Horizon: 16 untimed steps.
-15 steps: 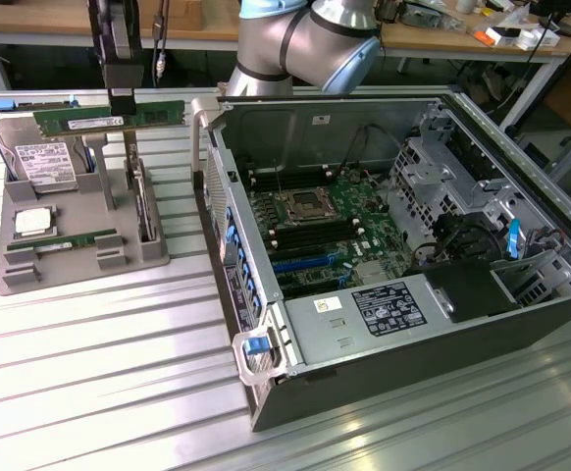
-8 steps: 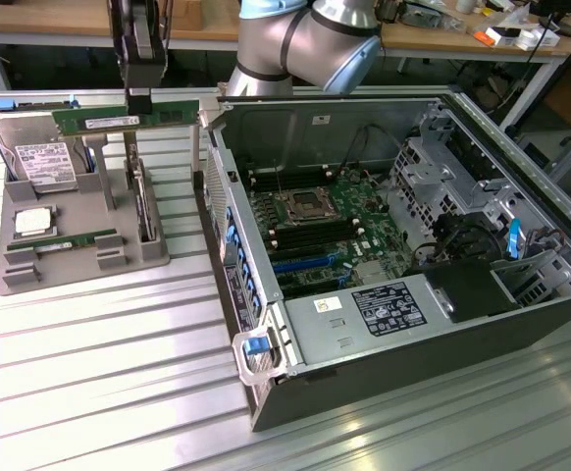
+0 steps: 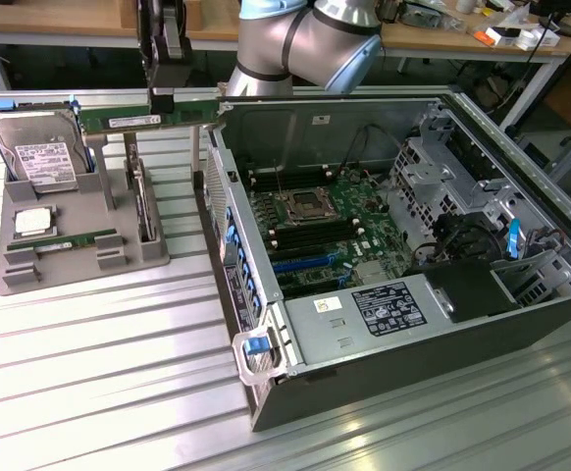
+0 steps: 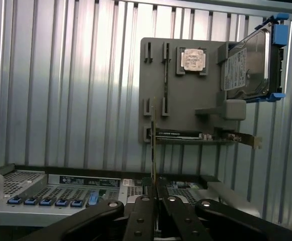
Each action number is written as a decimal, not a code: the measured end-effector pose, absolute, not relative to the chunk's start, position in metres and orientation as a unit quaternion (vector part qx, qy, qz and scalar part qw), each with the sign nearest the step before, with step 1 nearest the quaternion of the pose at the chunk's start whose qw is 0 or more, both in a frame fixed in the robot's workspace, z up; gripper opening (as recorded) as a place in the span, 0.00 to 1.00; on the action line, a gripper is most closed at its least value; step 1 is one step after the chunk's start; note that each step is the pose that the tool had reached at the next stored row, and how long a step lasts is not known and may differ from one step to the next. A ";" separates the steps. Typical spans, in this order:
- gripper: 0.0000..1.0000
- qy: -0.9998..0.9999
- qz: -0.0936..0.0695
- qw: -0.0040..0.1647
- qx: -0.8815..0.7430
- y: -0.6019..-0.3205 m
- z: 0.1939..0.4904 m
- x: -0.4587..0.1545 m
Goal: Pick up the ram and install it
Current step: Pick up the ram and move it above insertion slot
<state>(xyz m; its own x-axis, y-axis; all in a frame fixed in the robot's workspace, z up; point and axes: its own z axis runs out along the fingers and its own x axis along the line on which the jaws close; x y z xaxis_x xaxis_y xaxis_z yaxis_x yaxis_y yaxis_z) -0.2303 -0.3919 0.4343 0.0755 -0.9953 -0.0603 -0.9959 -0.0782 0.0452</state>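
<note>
The ram, a long thin green stick with a white label, hangs level in the air above the grey holder tray, just beside the open computer case's upper wall. My gripper is shut on it from above, near the stick's middle. In the wrist view the ram shows edge-on, rising from between the black fingers of my gripper. The motherboard, with its long memory slots, lies inside the case toward the exterior view's right of the held stick.
The holder tray carries a hard drive, a square silver processor, another green stick and an upright card. The open case fills the exterior view's right side. Everything stands on a ribbed metal table.
</note>
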 end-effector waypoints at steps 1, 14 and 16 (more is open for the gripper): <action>0.12 0.679 0.037 0.004 -0.733 -0.392 0.434 -0.228; 0.12 0.679 0.037 0.004 -0.733 -0.392 0.434 -0.196; 0.12 0.679 0.037 0.004 -0.733 -0.392 0.434 -0.192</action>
<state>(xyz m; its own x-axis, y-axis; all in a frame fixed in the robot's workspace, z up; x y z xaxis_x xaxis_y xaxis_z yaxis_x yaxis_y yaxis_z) -0.1925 -0.3919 0.4343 0.0754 -0.9953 -0.0603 -0.9959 -0.0782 0.0451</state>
